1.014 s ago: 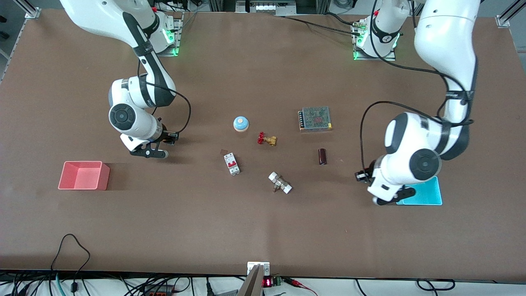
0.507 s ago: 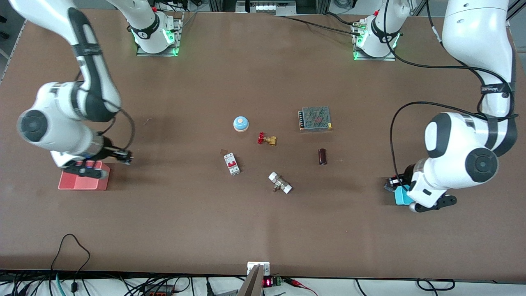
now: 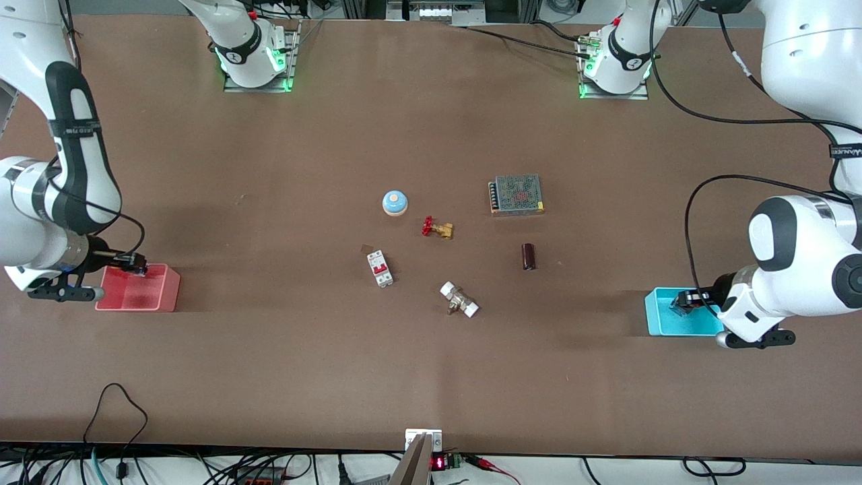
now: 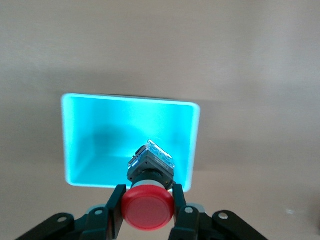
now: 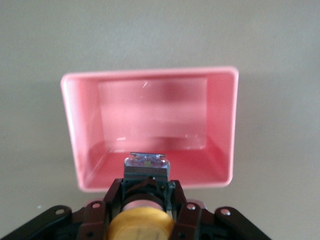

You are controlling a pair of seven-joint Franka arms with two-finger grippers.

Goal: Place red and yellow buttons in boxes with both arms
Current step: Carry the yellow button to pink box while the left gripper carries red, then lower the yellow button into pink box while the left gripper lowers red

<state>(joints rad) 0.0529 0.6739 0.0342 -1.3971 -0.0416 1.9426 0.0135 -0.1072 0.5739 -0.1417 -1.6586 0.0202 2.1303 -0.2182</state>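
My left gripper (image 3: 685,301) is shut on the red button (image 4: 148,207) and holds it over the cyan bin (image 3: 663,325) at the left arm's end of the table. In the left wrist view the gripper (image 4: 148,197) clamps the red cap, with the black base pointing into the bin (image 4: 80,150). My right gripper (image 3: 128,264) is shut on the yellow button (image 5: 140,225) over the pink-red bin (image 3: 145,296) at the right arm's end. In the right wrist view the gripper (image 5: 144,195) holds the button's cap, with the base pointing into the bin.
In the middle of the table lie a blue dome (image 3: 395,203), a red-handled brass valve (image 3: 436,228), a white circuit breaker (image 3: 380,267), a metal power supply (image 3: 516,195), a dark cylinder (image 3: 528,256) and a brass fitting with white ends (image 3: 459,300).
Both arms have swung outward from the table's middle. The right gripper came over the pink-red bin and the left gripper over the cyan bin, each still holding its button.
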